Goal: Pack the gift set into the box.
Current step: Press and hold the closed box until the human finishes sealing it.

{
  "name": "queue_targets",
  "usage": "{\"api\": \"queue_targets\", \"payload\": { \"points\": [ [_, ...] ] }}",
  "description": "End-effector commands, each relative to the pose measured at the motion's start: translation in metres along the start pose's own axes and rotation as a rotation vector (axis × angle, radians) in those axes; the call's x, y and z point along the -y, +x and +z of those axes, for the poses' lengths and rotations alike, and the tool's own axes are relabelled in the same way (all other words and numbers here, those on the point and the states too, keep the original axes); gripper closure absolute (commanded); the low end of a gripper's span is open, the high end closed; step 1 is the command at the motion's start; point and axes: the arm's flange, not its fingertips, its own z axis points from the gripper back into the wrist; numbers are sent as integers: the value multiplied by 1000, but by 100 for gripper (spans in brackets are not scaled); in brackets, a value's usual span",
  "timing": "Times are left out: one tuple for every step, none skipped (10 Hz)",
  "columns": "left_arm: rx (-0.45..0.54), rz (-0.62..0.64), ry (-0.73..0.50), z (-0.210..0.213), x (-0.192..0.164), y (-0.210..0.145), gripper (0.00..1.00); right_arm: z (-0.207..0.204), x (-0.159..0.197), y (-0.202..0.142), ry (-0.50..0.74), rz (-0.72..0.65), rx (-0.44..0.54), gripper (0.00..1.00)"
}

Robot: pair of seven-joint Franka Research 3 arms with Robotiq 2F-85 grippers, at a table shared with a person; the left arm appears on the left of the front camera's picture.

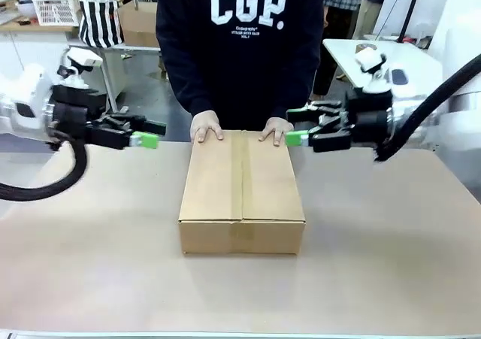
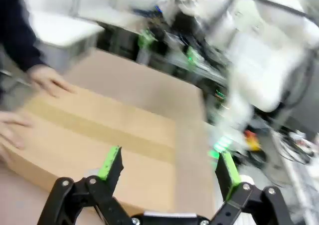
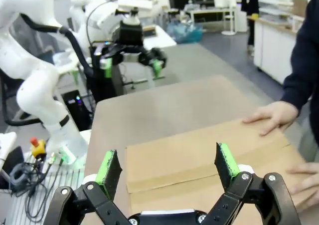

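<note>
The box [image 1: 242, 185] lies in the middle of the table with its top flaps shut, a seam running down its top. The person's hands [image 1: 207, 126] rest flat on its far edge. My left gripper [image 1: 149, 133] hovers open just left of the box's far corner, above the table. My right gripper [image 1: 299, 125] hovers open just right of the other far corner. In the left wrist view the open left gripper [image 2: 168, 160] looks over the box [image 2: 99, 130]. The right gripper [image 3: 167, 160] stands open over the box [image 3: 199, 165]. The gift set is out of view.
The tan table [image 1: 391, 241] has free room on both sides of the box and in front of it. Behind the person stand a striped bag [image 1: 101, 19], a small carton [image 1: 139, 16] and a white basket [image 1: 56, 8]. A red stop button [image 3: 36, 145] sits beyond the table edge.
</note>
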Motion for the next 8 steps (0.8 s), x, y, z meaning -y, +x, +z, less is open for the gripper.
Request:
{"api": "queue_targets", "payload": {
  "points": [
    [9, -593, 550, -40, 12, -28, 0, -4, -7, -33, 65, -44, 67, 0],
    [1, -534, 512, -46, 6, -35, 0, 0, -2, -41, 59, -116, 67, 0],
    [41, -97, 124, -14, -10, -2, 0, -10, 4, -19, 40, -44, 19, 0],
    [41, -97, 124, -14, -10, -2, 0, -10, 4, -19, 40, -44, 19, 0],
    [41, -97, 124, -14, -10, -2, 0, -10, 4, -19, 40, -44, 19, 0],
    [45, -176, 205, -28, -16, -7, 0, -11, 9, -31, 62, -79, 30, 0],
    [44, -250, -65, -48, -9, -15, 0, -21, 14, -31, -57, -13, -144, 0],
    [54, -202, -137, -57, -20, -39, 0, -29, 28, -52, -91, 12, -216, 0]
  ]
}}
